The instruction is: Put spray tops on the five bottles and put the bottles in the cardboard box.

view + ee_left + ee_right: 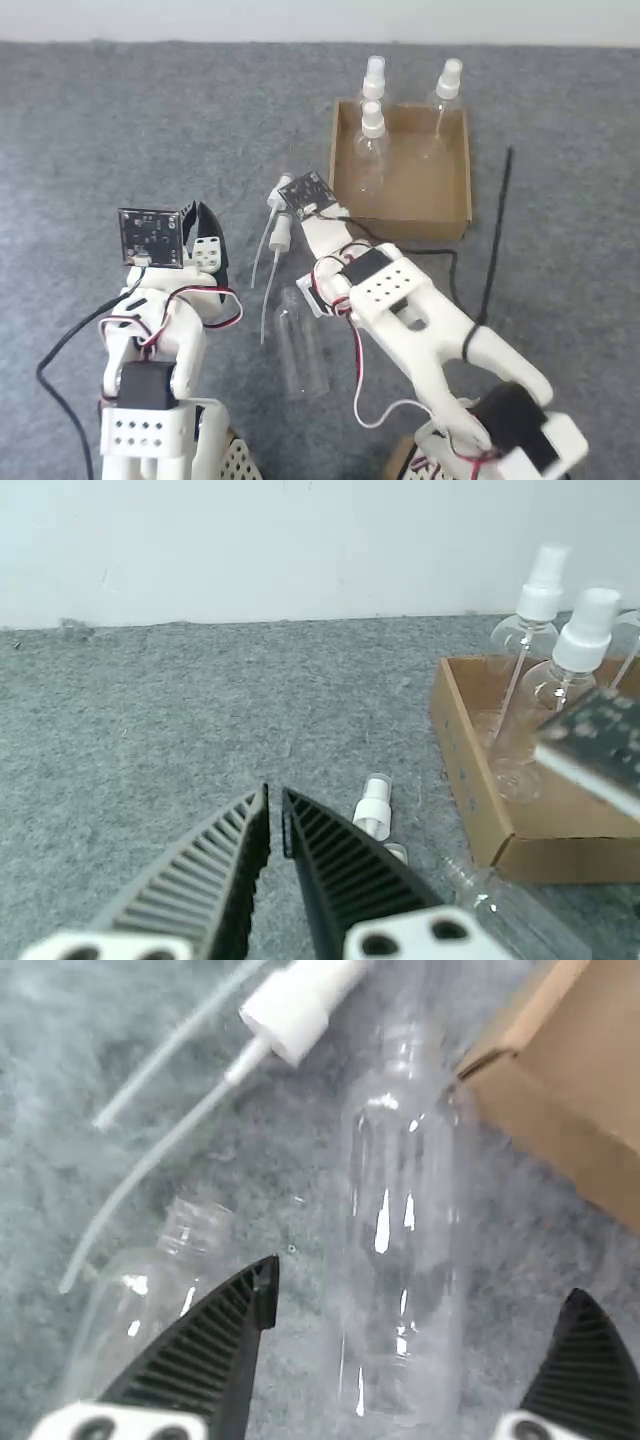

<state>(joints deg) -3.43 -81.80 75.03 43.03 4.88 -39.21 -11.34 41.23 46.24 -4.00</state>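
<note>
We find right jaws wide open, empty, over uncapped bottle lying beside box near tabletop's far edge. Left jaws all but closed, empty. Risk: round bottle rolls from pinch, knocking spray top away.

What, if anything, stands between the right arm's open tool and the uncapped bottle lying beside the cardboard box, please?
Nothing visible does. The right tool is open over that bottle, which lies between its jaws. A second uncapped bottle lies beside it, near one jaw, and a spray top lies past the necks.
</note>
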